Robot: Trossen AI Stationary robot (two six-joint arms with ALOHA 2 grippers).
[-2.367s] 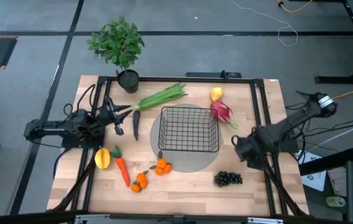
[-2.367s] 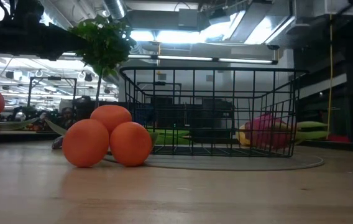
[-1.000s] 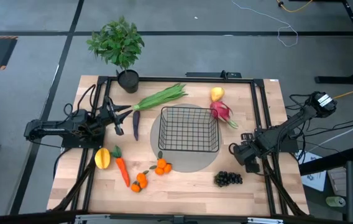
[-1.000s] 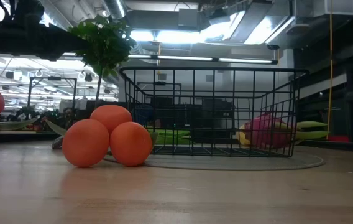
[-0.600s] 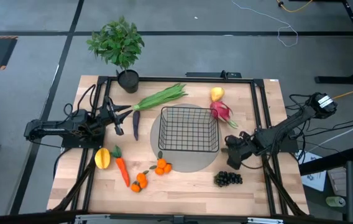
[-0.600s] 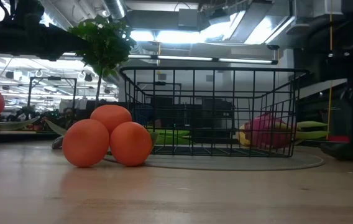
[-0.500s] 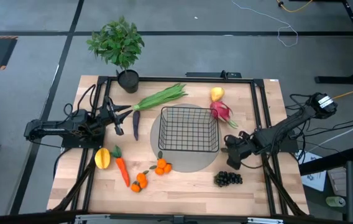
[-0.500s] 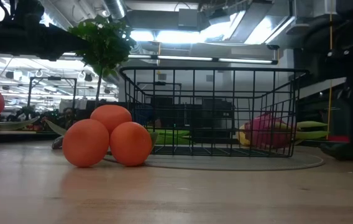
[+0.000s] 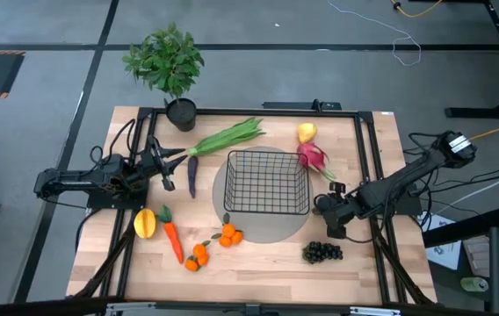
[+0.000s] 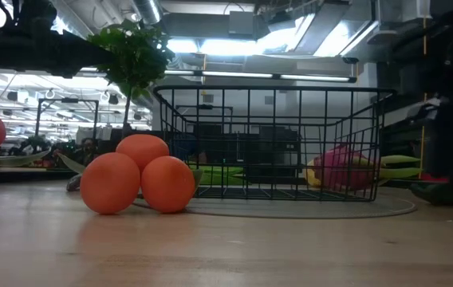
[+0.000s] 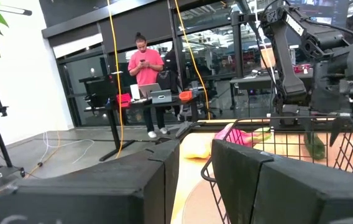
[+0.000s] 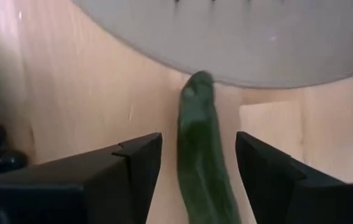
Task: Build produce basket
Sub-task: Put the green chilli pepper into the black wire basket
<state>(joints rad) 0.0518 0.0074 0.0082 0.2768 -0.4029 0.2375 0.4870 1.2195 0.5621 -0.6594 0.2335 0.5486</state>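
- Spanning both arms' reach, wooden table [image 9: 258, 263]; everything below is placed from the basket [image 9: 265, 183].
- Potted plant [image 9: 165, 61]: at the table's far left corner, well apart from the basket.
- Grey round mat [image 9: 271, 226]: lies under the basket, its rim showing on all sides.
- Basket: black wire grid, upright, mid-table. Only the mat shows through its wire floor.
- Left gripper [image 9: 167, 172]: well off the basket's left side, above the table, fingers a narrow gap apart and gripping nothing. Its wrist camera looks toward the basket rim.
- Right gripper [image 9: 329, 219]: just beside the basket's near right corner, low over the table. Fingers part open, one on each side of a cucumber [image 12: 198, 162], not touching it.
- Cucumber: dark green, flat on the wood, one tip touching the mat's edge. Hidden under the gripper in the high view.
- Green stalk bundle [image 9: 227, 136]: beyond the basket's far left corner, lying at a slant.
- Dark slender vegetable [image 9: 191, 175]: between the basket and the left gripper.
- Dragon fruit [image 9: 312, 157]: just beside the basket's far right corner; yellow fruit [image 9: 307, 132] just beyond it.
- Carrot [image 9: 172, 239] and a second yellow fruit [image 9: 145, 223]: off the near left corner, close together.
- Grapes [image 9: 322, 253]: off the near right corner, near the right gripper.
- Tangerines [image 9: 229, 234]: at the near left corner, on the mat's rim; another cluster [image 9: 197, 255] farther out.
- Person [image 11: 145, 68], pink top: standing in the room beyond the table.
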